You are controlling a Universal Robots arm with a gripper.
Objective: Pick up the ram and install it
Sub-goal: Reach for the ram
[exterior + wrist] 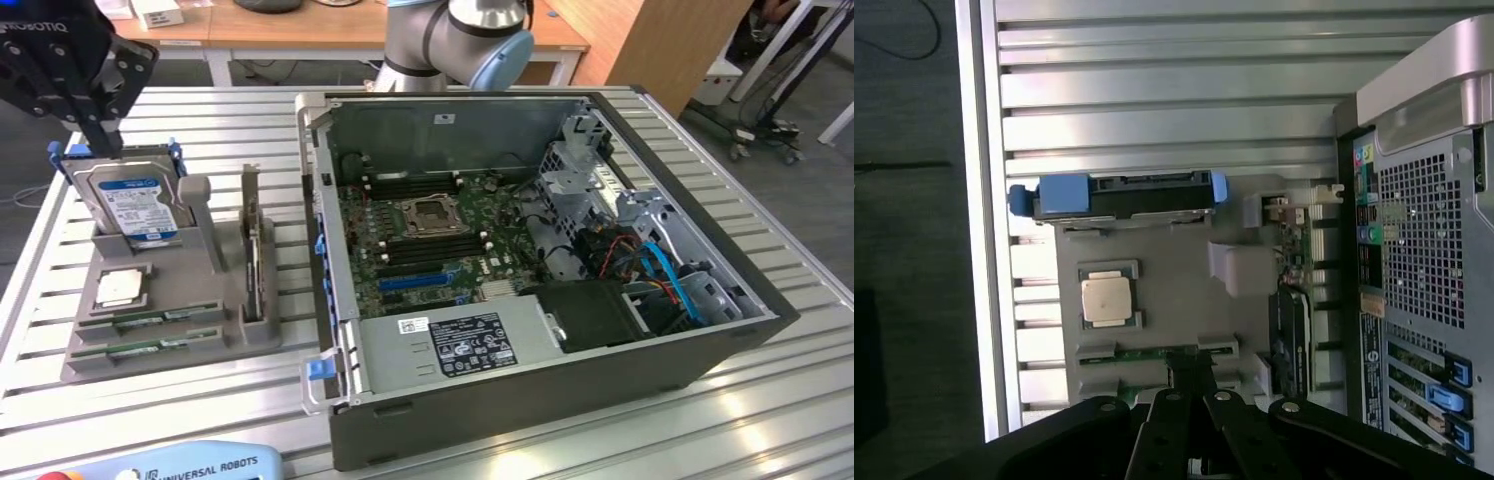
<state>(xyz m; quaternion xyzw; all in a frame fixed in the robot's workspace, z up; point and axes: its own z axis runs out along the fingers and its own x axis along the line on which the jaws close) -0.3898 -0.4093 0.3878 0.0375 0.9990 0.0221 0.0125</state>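
The ram (147, 319) (1146, 352) is being cradled flat in a near slot of the grey holder (187, 358), with its long axis running between the exterior view's left and right. The tool (106, 147) (1192, 372) is being held pressed together, pinching nothing, above the upright hard drive (131, 205) at the holder's far end. A processor chip (118, 288) is being seated between drive and ram. The open computer case (534, 410) is being carried by the bench (774, 410) at the exterior view's right.

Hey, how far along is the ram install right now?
Done: nothing that shows. The ram lies in the grey holder. In hand: the gripper, shut and empty, hovers above the holder near the hard drive. Left: the whole job, lifting the ram and seating it on the board in the open case.
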